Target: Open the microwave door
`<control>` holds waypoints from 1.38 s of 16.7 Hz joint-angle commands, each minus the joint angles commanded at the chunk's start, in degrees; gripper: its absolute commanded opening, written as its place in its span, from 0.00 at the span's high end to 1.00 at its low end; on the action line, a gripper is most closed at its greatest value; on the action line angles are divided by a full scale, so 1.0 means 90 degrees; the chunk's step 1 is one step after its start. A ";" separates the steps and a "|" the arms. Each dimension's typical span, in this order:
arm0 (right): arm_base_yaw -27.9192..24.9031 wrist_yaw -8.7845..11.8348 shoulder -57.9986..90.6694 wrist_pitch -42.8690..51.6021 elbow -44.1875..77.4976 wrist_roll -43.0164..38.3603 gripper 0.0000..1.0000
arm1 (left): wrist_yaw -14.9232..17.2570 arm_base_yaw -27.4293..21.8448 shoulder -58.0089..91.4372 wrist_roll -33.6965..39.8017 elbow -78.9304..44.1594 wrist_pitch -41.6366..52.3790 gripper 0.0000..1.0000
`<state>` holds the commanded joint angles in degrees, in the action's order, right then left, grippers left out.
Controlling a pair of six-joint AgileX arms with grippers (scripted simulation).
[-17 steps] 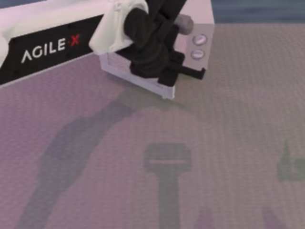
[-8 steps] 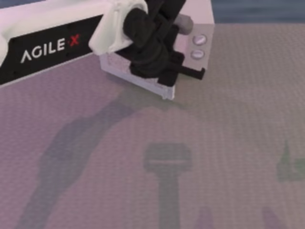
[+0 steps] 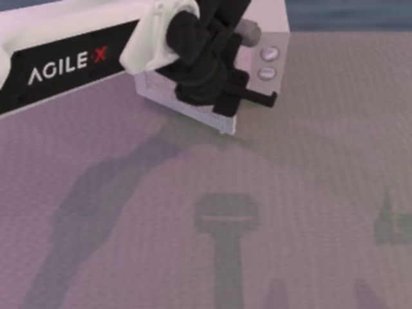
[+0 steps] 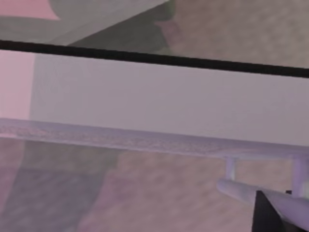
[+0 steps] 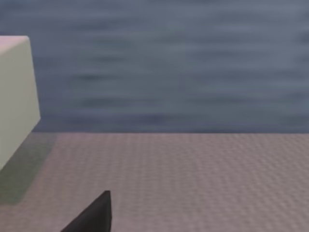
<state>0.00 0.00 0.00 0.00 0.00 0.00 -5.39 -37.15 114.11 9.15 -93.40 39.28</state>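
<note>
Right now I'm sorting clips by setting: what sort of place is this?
Probably a rendered tabletop test scene, not a real kitchen: one white microwave on a bare textured table, a flat blue backdrop, the left gripper at its door.

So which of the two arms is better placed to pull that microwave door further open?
The left. Its gripper is already at the microwave door, by the handle, and the door stands ajar. The right arm is out of the top view.

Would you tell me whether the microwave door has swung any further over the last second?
Yes, very slightly: in the top view the microwave door's free corner has edged further out from the knob panel, with the left gripper at its handle.
</note>
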 joint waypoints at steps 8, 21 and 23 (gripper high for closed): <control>0.0000 0.0000 0.0000 0.0000 0.0000 0.0000 0.00 | 0.0220 0.0094 -0.0255 -0.0382 0.0361 -0.0138 1.00; 0.0000 0.0000 0.0000 0.0000 0.0000 0.0000 0.00 | 0.0224 0.0097 -0.0259 -0.0390 0.0369 -0.0140 1.00; 0.0000 0.0000 0.0000 0.0000 0.0000 0.0000 0.00 | 0.0224 0.0097 -0.0259 -0.0390 0.0369 -0.0140 1.00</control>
<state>0.00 0.00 0.00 0.00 0.00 0.00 -3.37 -36.28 111.78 5.64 -90.08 38.02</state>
